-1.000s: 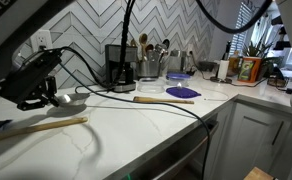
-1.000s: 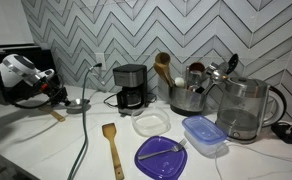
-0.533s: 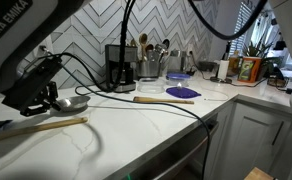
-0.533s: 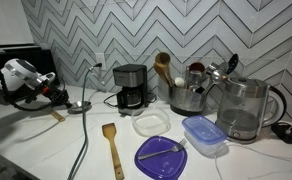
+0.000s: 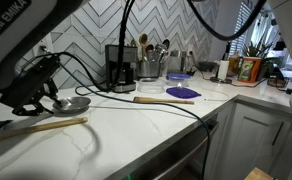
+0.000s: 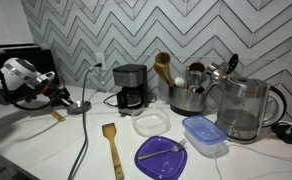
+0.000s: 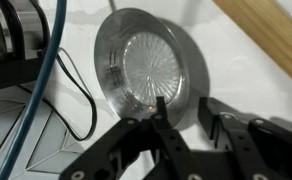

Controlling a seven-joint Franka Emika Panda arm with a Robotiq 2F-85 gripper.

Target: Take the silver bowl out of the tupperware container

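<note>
The silver bowl (image 7: 151, 65) lies flat on the white counter, outside the tupperware container, and shows in both exterior views (image 5: 75, 103) (image 6: 78, 104). My gripper (image 7: 184, 112) is open, just above the bowl's edge: one finger over the bowl's inside, the other outside its rim, with a gap between them. It shows in both exterior views (image 5: 52, 99) (image 6: 60, 94). The tupperware container (image 6: 204, 135), translucent with a blue rim, stands far off by the kettle and also shows in an exterior view (image 5: 176, 77).
A wooden spoon (image 5: 41, 126) lies beside the bowl. A black cable (image 5: 156, 104) crosses the counter. Further off are a purple lid (image 6: 164, 155), a wooden spatula (image 6: 112, 148), a black coffee maker (image 6: 131, 87), a utensil cup (image 6: 189, 95) and a glass kettle (image 6: 244, 108).
The silver bowl shows a little further out from the gripper and lies flat on the counter. The arm has hardly moved.
</note>
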